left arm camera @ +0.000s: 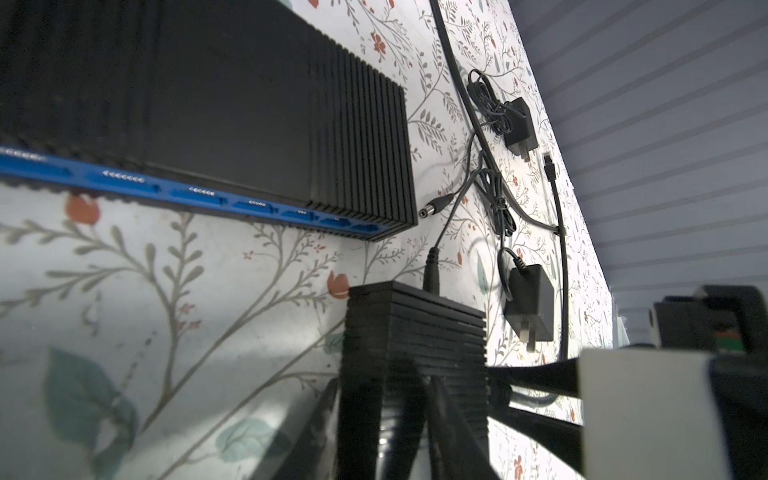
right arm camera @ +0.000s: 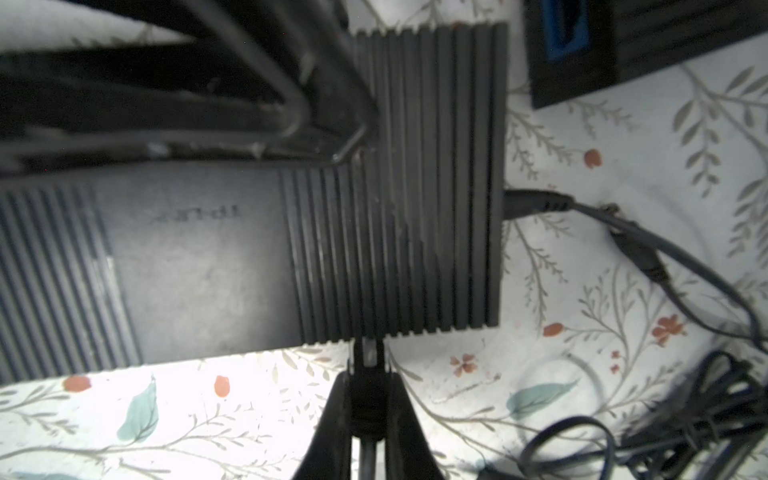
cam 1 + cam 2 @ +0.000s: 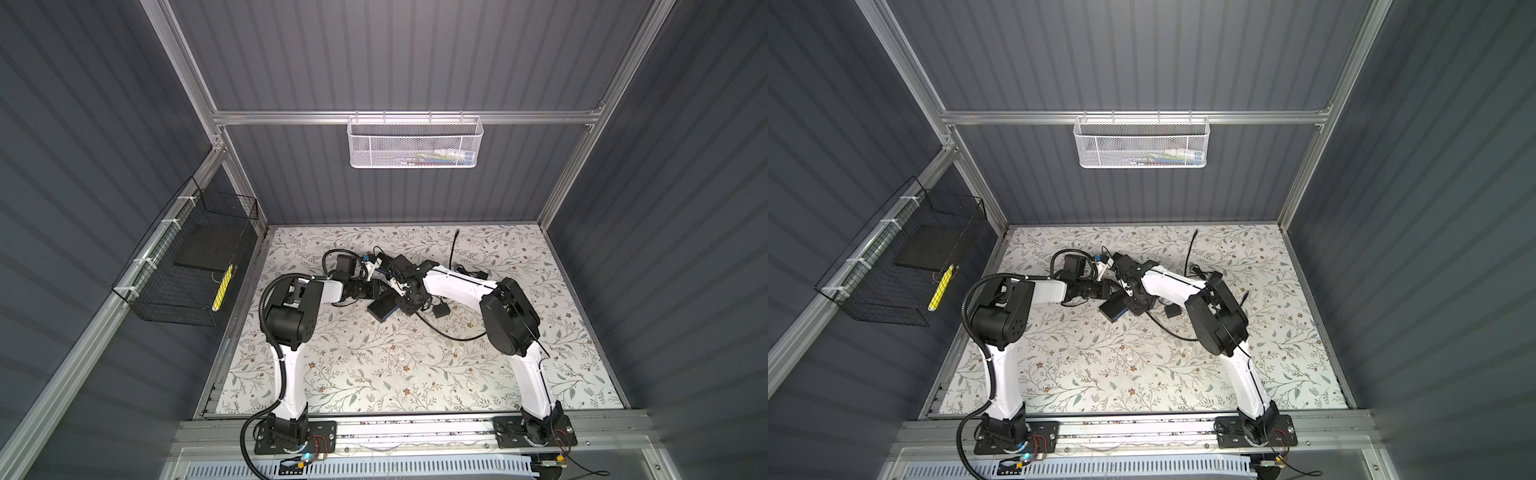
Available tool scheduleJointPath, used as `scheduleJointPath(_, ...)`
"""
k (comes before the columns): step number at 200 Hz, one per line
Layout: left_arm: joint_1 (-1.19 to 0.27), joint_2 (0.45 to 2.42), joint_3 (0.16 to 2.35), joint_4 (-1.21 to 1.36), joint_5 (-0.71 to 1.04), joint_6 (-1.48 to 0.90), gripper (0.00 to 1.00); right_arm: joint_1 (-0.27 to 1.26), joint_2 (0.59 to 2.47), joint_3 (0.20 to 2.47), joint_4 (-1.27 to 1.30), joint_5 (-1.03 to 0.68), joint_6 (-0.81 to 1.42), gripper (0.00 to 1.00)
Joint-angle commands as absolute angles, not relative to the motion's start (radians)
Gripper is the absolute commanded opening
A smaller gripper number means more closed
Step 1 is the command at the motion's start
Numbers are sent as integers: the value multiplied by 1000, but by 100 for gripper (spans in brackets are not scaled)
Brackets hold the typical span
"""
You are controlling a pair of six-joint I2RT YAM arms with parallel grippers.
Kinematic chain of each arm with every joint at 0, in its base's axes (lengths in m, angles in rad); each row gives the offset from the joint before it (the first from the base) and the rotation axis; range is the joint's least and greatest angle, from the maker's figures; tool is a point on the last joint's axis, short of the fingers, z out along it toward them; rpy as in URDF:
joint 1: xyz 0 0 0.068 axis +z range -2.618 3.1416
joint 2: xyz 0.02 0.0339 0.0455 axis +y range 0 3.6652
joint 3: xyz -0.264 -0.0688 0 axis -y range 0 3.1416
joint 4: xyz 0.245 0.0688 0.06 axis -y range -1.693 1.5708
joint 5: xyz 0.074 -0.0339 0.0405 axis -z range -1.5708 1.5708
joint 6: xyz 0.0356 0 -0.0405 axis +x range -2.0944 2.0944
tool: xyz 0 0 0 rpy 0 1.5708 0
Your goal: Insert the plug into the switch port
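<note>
Closest to my right wrist camera is the right pincer (image 2: 368,351); its jaws are almost shut, with only a thin gap, and its tips sit at one long edge of the box (image 2: 395,187); I cannot tell if they nip anything.

The left pincer (image 1: 388,390) is partly open and has hold of that box from the other long edge; one of its fingers lies over the ribbed black top.

I see the box (image 3: 380,309) in both top views, about the middle of the bench (image 3: 374,374), between my two pincers; it has a blue long side. I cannot tell if it rests on the bench or hangs just off it.

The port (image 2: 504,203) is in a short side of the box; the plug (image 2: 534,201) is in it and sticks straight out; its thin wire (image 2: 665,249) runs off over the bench.

A second box (image 1: 249,104) lies flat on the far side of the held one; its blue side has a row of holes. A loose plug (image 1: 434,206) lies just beside its corner. Two chargers (image 1: 519,124) (image 1: 530,303) lie past it, with tangled wires; a thick cable (image 1: 561,249) runs by them.
</note>
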State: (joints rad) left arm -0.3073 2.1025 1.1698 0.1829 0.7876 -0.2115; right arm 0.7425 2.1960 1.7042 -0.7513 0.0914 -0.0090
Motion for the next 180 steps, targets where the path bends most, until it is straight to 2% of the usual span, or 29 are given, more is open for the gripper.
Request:
scheduleJointPath(1, -361, 2130, 1134, 122, 863, -192, 34, 740, 2176, 1718, -611, 73, 3, 0)
scheduleJointPath(180, -433, 2133, 1086, 178, 894, -196, 32, 719, 2184, 1803, -600, 48, 26, 0)
